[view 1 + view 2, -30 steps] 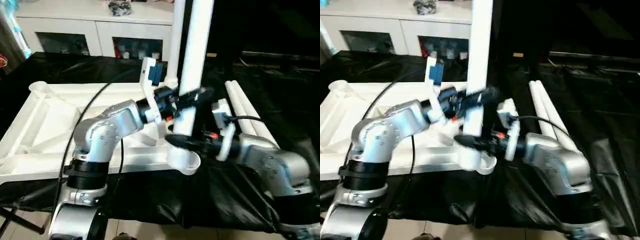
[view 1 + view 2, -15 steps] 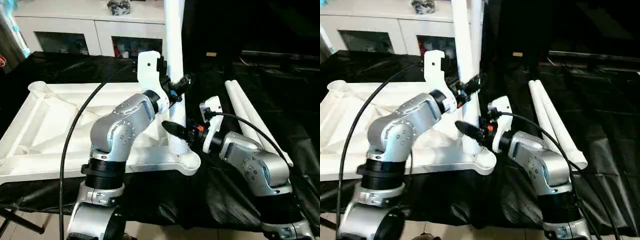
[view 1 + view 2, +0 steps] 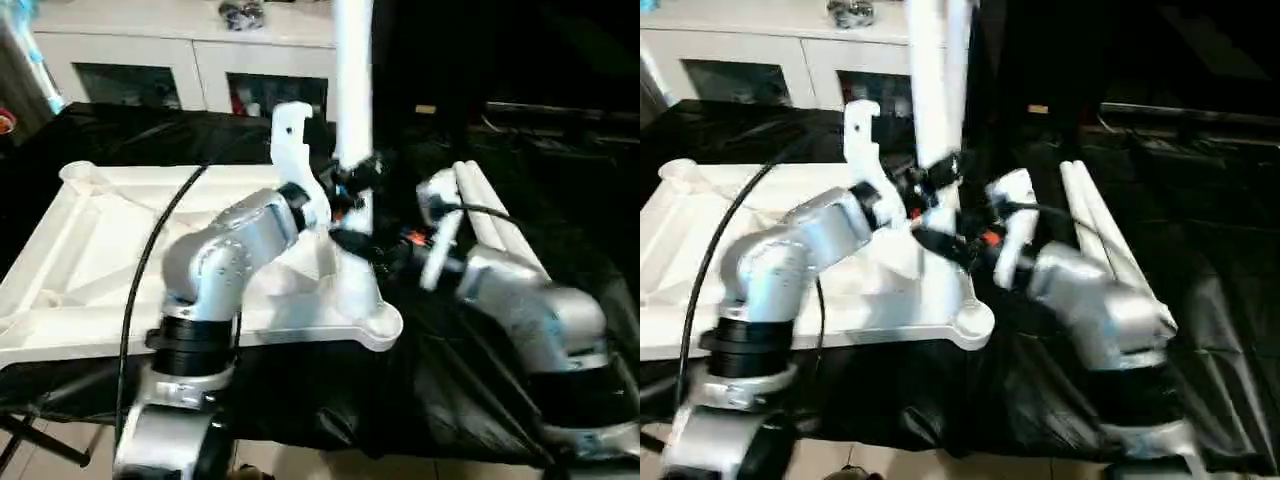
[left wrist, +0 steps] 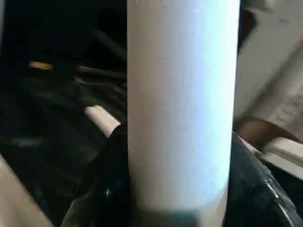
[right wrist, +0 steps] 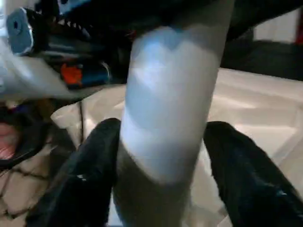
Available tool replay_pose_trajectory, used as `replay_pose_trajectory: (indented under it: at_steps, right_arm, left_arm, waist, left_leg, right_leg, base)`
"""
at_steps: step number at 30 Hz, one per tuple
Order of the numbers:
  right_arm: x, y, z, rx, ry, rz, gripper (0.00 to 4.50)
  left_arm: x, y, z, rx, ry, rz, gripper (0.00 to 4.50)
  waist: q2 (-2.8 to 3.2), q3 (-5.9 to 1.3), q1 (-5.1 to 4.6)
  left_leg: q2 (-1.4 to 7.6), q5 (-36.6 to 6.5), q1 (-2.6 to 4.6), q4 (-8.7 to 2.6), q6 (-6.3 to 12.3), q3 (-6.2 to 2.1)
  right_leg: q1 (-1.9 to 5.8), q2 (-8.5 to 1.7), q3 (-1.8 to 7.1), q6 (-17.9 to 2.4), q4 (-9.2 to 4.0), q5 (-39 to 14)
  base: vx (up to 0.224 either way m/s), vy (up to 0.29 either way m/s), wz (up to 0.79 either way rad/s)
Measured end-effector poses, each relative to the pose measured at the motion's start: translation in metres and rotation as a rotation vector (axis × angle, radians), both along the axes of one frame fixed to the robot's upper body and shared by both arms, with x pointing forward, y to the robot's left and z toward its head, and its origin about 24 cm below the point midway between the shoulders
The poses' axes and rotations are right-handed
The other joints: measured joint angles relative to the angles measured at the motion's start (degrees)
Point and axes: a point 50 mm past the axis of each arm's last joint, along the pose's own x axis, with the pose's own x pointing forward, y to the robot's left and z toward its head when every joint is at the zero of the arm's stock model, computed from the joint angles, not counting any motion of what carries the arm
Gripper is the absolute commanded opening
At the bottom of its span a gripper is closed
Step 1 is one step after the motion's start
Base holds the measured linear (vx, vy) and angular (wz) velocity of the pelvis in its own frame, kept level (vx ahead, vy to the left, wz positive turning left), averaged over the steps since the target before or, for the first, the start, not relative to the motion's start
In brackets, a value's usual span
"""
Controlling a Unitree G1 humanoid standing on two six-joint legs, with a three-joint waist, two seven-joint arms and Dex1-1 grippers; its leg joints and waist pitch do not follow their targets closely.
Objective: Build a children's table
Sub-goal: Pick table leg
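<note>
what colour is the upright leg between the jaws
White, plain all over; the leg shows best in the left eye view.

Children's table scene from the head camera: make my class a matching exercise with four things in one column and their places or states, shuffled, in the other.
Things:
1. upright leg
2. tabletop
3. two spare legs
4. cabinet

Places or states:
A. lying side by side on the black cover, to the right of the tabletop
B. against the back wall, with glass doors
C. standing on end at the tabletop's near right corner
D. lying upside down, ribbed underside facing up

Pairs: 1-C, 2-D, 3-A, 4-B
</note>
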Motion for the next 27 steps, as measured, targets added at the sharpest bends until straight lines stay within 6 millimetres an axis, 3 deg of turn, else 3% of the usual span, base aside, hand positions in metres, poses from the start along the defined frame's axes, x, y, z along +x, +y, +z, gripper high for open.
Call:
replay_pose_trajectory:
  at_steps: [3, 10, 27]
  right_arm:
    - [-0.006, -0.006, 0.002, 0.022, 0.014, 0.088, 3.44]
    - [-0.015, -0.015, 0.002, 0.006, 0.038, 0.249, 3.44]
    - [-0.020, -0.012, -0.005, -0.016, 0.085, 0.355, 3.44]
  left_arm:
    - [-0.006, 0.003, 0.003, -0.027, -0.026, -0.140, 1.86]
    - [-0.014, 0.006, 0.009, -0.111, -0.064, -0.340, 1.86]
    - [-0.019, -0.003, 0.012, -0.115, -0.090, -0.441, 1.86]
  waist:
    - [0.00, 0.00, 0.05]
    - [0.00, 0.00, 0.06]
    - [-0.03, 0.01, 0.10]
  left_leg:
    - [0.00, 0.00, 0.00, 0.00, 0.01, 0.00]
    - [0.00, 0.03, 0.04, 0.02, 0.04, 0.01]
    - [0.00, 0.06, 0.05, 0.09, 0.09, 0.01]
  right_leg:
    - [-0.02, 0.00, 0.00, 0.00, 0.02, 0.00]
    - [0.01, 0.00, 0.01, -0.03, 0.11, 0.02]
    - [0.01, -0.01, 0.02, -0.06, 0.19, 0.04]
  base:
    - [0.000, 0.000, 0.00]
    - [0.000, 0.000, 0.00]
    - [0.000, 0.000, 0.00]
